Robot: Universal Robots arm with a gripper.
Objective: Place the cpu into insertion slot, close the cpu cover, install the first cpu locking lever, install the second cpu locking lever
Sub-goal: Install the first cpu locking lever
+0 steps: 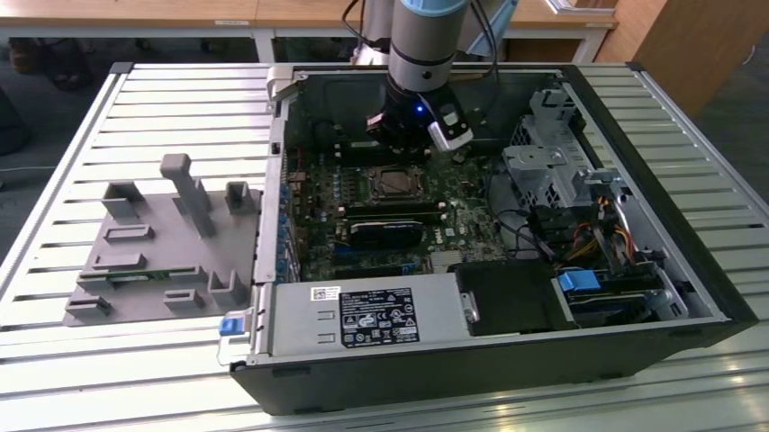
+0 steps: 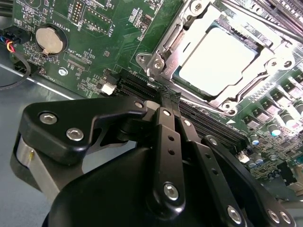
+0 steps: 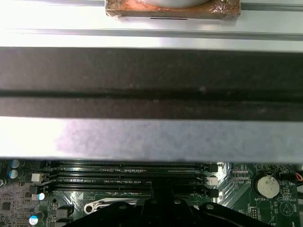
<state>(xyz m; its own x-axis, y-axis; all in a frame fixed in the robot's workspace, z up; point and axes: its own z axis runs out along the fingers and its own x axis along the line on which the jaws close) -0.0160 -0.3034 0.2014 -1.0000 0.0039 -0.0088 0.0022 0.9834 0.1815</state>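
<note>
The cpu, pale and square, lies flat in the insertion slot on the green motherboard. The silvery cpu cover is folded down around it, its window framing the chip's face. In the second wrist view my gripper is shut, its black fingertips together just beside the cover's near edge, over the memory slots. I cannot tell whether the tips touch a lever. In the exterior view the gripper hangs just beyond the socket, inside the open computer case. A silvery lever end shows beside the gripper's tip.
The open case has walls all round. A power supply and drive bays crowd the board. A coin battery and loose cables sit nearby. A grey fixture stands on the slatted table at the exterior view's left.
</note>
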